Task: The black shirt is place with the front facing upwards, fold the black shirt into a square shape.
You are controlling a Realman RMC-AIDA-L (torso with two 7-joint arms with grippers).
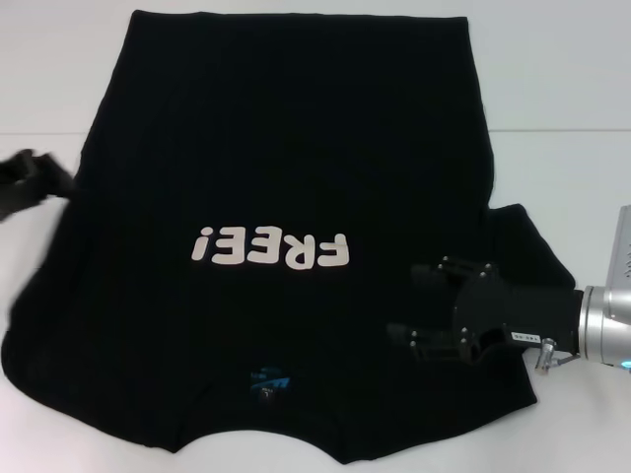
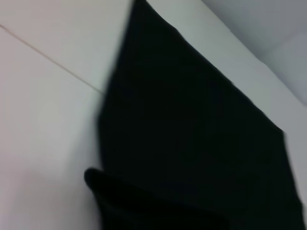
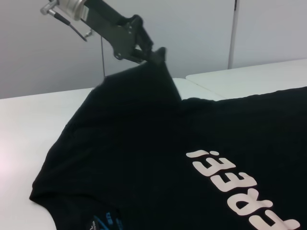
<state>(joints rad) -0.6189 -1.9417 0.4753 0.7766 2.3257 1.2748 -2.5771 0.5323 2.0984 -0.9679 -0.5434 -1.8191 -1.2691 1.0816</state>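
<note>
The black shirt (image 1: 266,177) lies spread on the white table (image 1: 562,59), front up. Its cream "FREE!" lettering (image 1: 271,248) reads upside down from my head, and the small blue neck label (image 1: 268,379) is at the near edge. At the shirt's left edge my left gripper (image 1: 54,185) is shut on a pinch of cloth. The right wrist view shows this left gripper (image 3: 154,55) holding the cloth up in a peak above the table. My right gripper (image 1: 421,304) is open over the shirt's right side, by the right sleeve (image 1: 532,246). Black cloth (image 2: 192,143) fills part of the left wrist view.
A seam (image 1: 562,130) runs across the white table behind the right arm. Bare tabletop lies to the left (image 1: 39,69) and right of the shirt. A grey wall (image 3: 201,33) stands beyond the table.
</note>
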